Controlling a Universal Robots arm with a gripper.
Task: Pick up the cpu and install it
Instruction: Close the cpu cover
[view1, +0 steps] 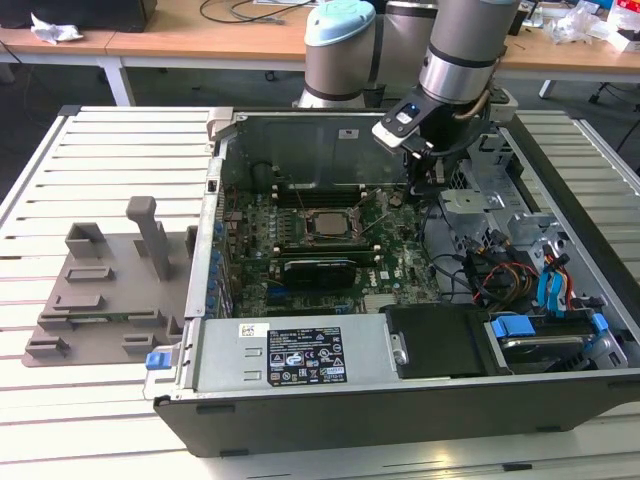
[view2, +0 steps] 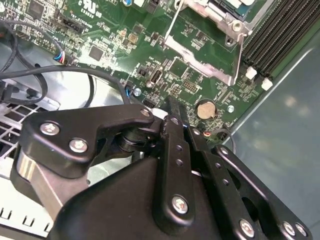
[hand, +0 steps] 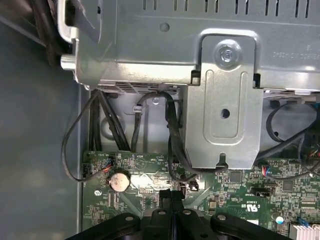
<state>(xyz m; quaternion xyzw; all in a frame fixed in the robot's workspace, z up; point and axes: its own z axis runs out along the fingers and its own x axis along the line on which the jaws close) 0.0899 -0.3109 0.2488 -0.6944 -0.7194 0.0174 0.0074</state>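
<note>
The cpu (view1: 325, 222), a small silver-grey square, lies flat in the socket in the middle of the green motherboard (view1: 300, 275) inside the open computer case. My gripper (view1: 418, 180) hangs over the board toward the exterior view's right of the socket, apart from the cpu. In both wrist views its black fingers (view2: 172, 120) press together with nothing between them, just above the board near a round coin cell (hand: 119, 181). The socket's metal frame (view2: 200, 52) and thin lever sit beyond the fingertips (hand: 167, 197).
A grey plastic fixture tray (view1: 110, 290) rests on the slatted table at the exterior view's left. A metal drive cage (hand: 225, 100) and black cables (hand: 172, 130) stand close by the gripper. Memory slots (view2: 277, 35), a power supply (view1: 300, 355) and blue-tabbed drive bays (view1: 545, 330) fill the case.
</note>
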